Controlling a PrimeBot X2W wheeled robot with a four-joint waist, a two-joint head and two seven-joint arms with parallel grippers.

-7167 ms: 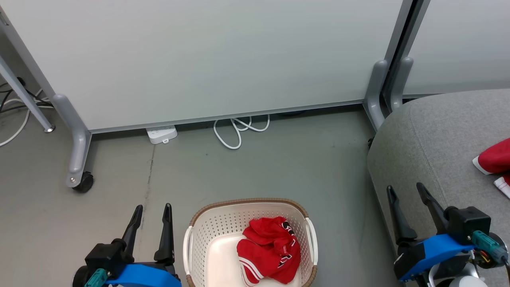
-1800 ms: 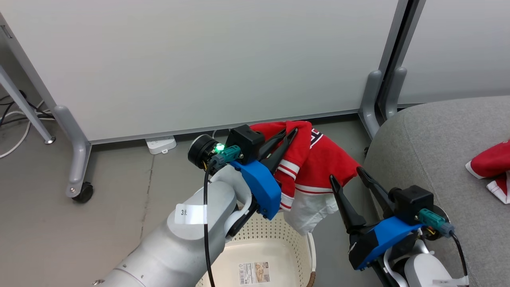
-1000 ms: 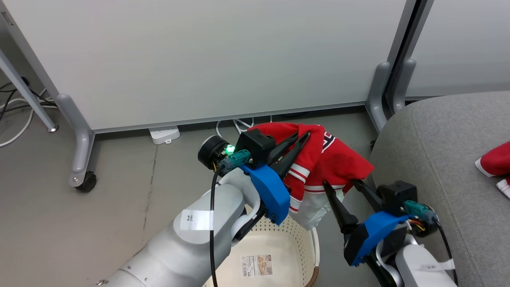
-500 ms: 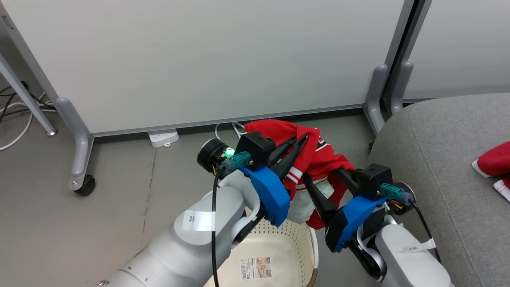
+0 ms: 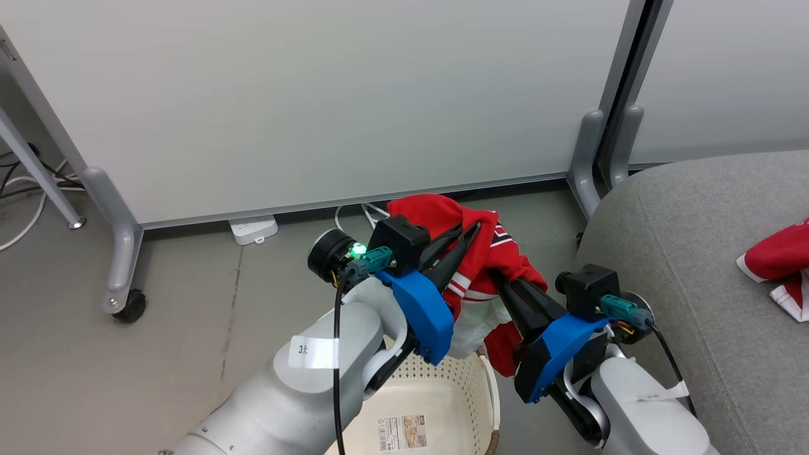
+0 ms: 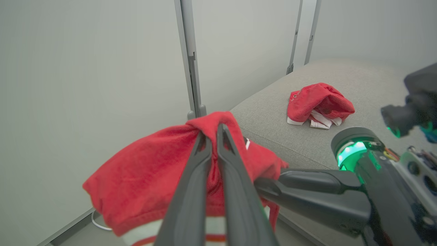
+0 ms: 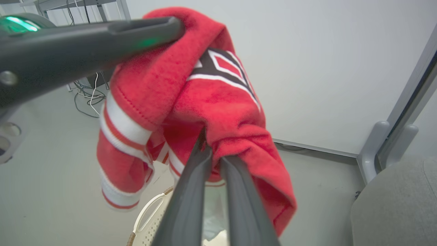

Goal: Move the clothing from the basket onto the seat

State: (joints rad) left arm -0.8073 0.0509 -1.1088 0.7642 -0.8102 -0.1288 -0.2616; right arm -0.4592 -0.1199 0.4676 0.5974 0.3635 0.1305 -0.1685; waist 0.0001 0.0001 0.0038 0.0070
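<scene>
The soft red striped garment [image 5: 490, 256], clamped by left gripper [image 5: 471, 227] and right gripper [image 5: 502, 281], could be snagged by its hem below them on the cream perforated plastic basket [image 5: 492, 395].

A white sticker [image 5: 306, 352] on the left forearm [image 5: 272, 404] reads "3", followed by a small character too blurred to make out. The barcode label [image 5: 402, 431] on the floor of the basket [image 5: 490, 392] carries print too small to read. The black-and-white logo [image 7: 222, 68] on the red garment [image 7: 225, 112] shows no legible letters.
</scene>
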